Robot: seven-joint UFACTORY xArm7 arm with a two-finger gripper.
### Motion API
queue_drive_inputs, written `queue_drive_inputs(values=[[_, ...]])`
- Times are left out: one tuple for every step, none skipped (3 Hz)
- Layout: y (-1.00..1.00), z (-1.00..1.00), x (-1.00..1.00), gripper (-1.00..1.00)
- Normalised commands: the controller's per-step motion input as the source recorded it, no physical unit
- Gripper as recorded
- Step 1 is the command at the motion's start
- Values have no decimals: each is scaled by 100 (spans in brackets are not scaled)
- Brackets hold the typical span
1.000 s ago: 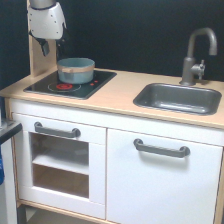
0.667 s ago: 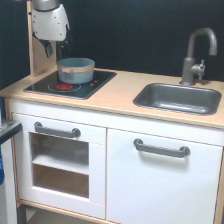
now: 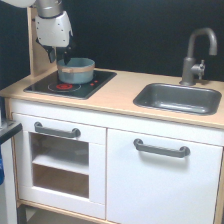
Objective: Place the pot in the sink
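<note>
The pot (image 3: 76,70) stands upright on the black stovetop (image 3: 72,82), toward its rear half, and covers most of the back burner. A red ring (image 3: 64,87) shows on the stovetop just in front of the pot. The pot is lidless, blue-grey, with a tan band around its rim.

The gripper (image 3: 60,56) hangs from the white xArm6 wrist housing (image 3: 52,29) above the rear of the stovetop, on the side toward the exterior view's left. Its dark fingers (image 3: 52,54) point down and reach the level of the pot's rim at the pot's edge on that same side. Whether a finger touches the rim cannot be told, but the fingers are apart, since they show as two dark shapes with a gap between them.

The sink (image 3: 177,98) is set in the light wood countertop (image 3: 117,92), well apart from the stovetop toward the exterior view's right, and its basin holds nothing visible. A grey faucet (image 3: 197,55) rises behind the sink and curves over it.

Below the stovetop, the white cabinet front carries an oven door with a window (image 3: 59,162) and a grey handle (image 3: 57,130). Below the sink sits a plain white door with a second grey handle (image 3: 161,148).
</note>
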Motion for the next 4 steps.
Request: queue_drive_inputs(values=[[16,-85,6,100],[9,-66,15,92],[6,-45,21,-44],[2,-16,19,-92]])
